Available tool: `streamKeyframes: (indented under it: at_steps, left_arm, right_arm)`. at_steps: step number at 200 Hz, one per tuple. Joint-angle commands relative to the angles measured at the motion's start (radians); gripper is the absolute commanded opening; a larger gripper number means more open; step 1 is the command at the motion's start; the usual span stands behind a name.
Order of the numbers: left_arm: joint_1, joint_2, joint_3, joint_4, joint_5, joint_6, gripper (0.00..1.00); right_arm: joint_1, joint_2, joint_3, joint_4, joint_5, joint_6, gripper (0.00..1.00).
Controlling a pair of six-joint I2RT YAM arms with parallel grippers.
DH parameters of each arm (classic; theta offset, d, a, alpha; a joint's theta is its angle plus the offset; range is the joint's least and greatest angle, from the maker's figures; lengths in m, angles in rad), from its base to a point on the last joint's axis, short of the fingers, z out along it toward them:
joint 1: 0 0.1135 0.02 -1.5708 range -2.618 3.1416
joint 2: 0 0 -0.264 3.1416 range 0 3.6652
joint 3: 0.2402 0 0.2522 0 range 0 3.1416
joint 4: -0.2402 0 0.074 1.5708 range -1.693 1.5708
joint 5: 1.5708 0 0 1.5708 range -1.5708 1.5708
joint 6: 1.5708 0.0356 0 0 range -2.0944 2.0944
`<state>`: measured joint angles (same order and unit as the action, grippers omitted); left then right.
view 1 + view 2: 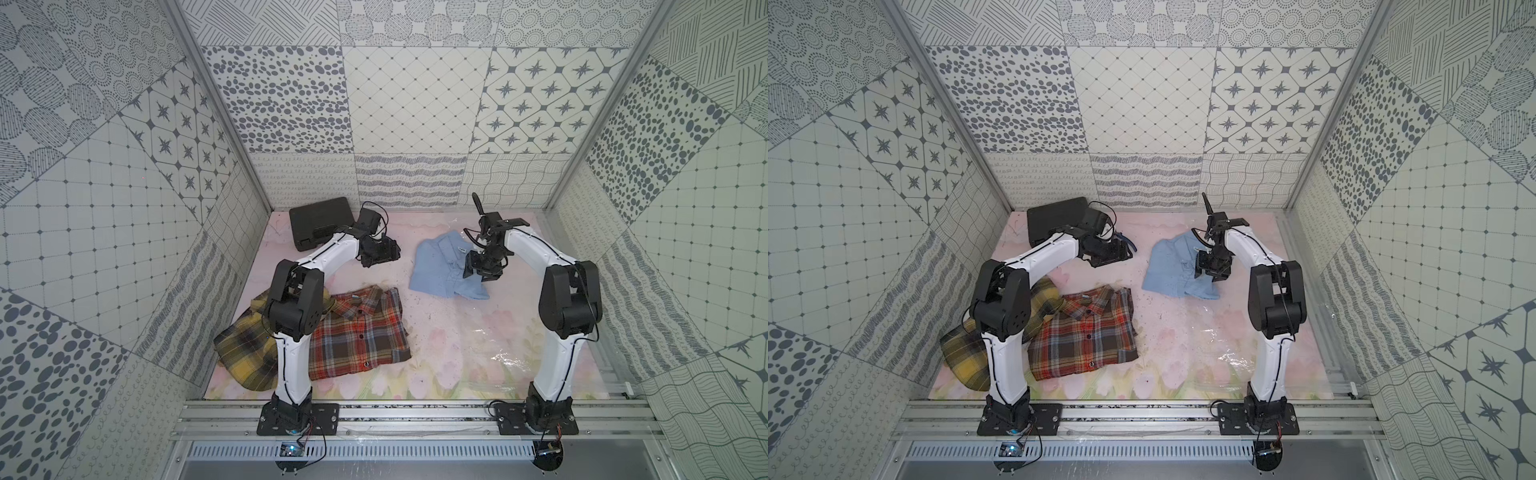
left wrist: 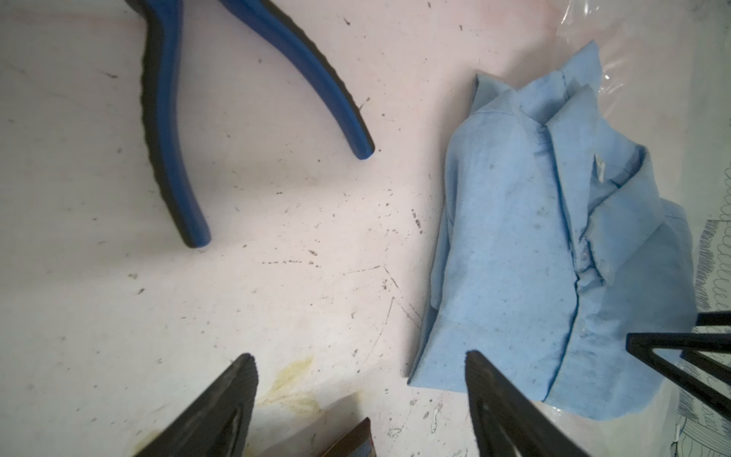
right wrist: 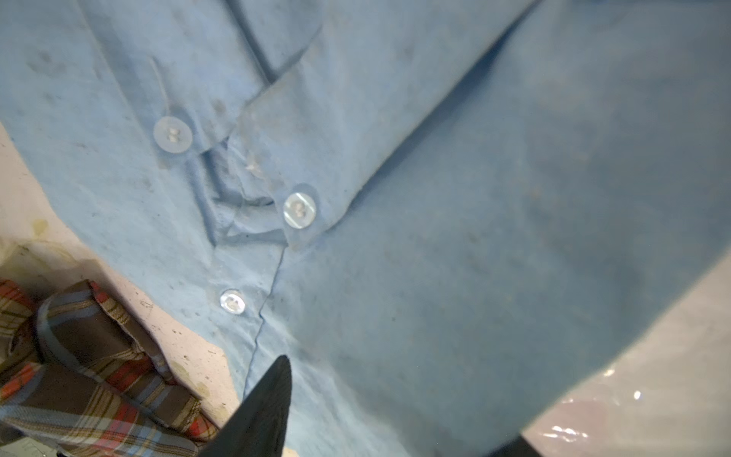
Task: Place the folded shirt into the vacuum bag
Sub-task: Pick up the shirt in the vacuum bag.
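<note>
Right gripper [image 1: 478, 272]: jaws apart just above the blue shirt [image 1: 436, 266], holding nothing. The left gripper [image 2: 358, 356] is wide open and empty. Best to pinch a folded edge and slide it low, so the fold survives. The vacuum bag [image 1: 503, 353] lies flat beside the shirt; I cannot tell whether any cloth is inside. Black case [image 1: 320, 224] is shut.

Three shirts [image 1: 436, 270] [image 1: 361, 336] [image 1: 241, 349], one vacuum bag [image 1: 503, 353], one black case [image 1: 320, 220], one pliers [image 2: 162, 118], two arms [image 1: 291, 365] [image 1: 552, 365]

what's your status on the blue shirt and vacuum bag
Left end effector open, empty. Right end effector open above blue shirt. Shirt lying at vacuum bag; inside or not, unclear. Pliers by left arm, not blocking.
</note>
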<state>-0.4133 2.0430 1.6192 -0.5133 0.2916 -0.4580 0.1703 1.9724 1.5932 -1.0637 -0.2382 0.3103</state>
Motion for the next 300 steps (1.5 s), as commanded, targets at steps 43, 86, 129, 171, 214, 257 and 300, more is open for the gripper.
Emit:
streamKeyframes:
  at_steps: [43, 86, 129, 171, 214, 257, 300]
  left_arm:
    - [-0.089, 0.167, 0.145, -0.075, 0.098, 0.002, 0.88]
    - [-0.133, 0.27, 0.215, -0.063, 0.107, -0.034, 0.84]
    - [-0.154, 0.299, 0.159, 0.055, 0.138, -0.125, 0.76]
    - [-0.167, 0.269, 0.093, 0.211, 0.192, -0.217, 0.38]
    - [-0.169, 0.13, 0.015, 0.19, 0.104, -0.178, 0.0]
    - [-0.196, 0.004, -0.142, 0.271, 0.024, -0.217, 0.0]
    - [-0.219, 0.021, -0.193, 0.413, 0.094, -0.301, 0.0]
  right_arm:
    - [-0.13, -0.186, -0.265, 0.279, -0.116, 0.159, 0.78]
    - [-0.139, -0.148, -0.344, 0.436, -0.097, 0.271, 0.76]
    - [-0.117, -0.066, -0.34, 0.498, -0.098, 0.272, 0.66]
    - [-0.063, -0.047, -0.269, 0.42, 0.016, 0.191, 0.31]
    - [0.036, -0.055, -0.086, 0.177, 0.371, 0.005, 0.16]
    - [0.168, -0.046, 0.015, 0.089, 0.644, -0.108, 0.15]
    - [0.246, -0.018, 0.105, 0.089, 0.361, -0.025, 0.18]
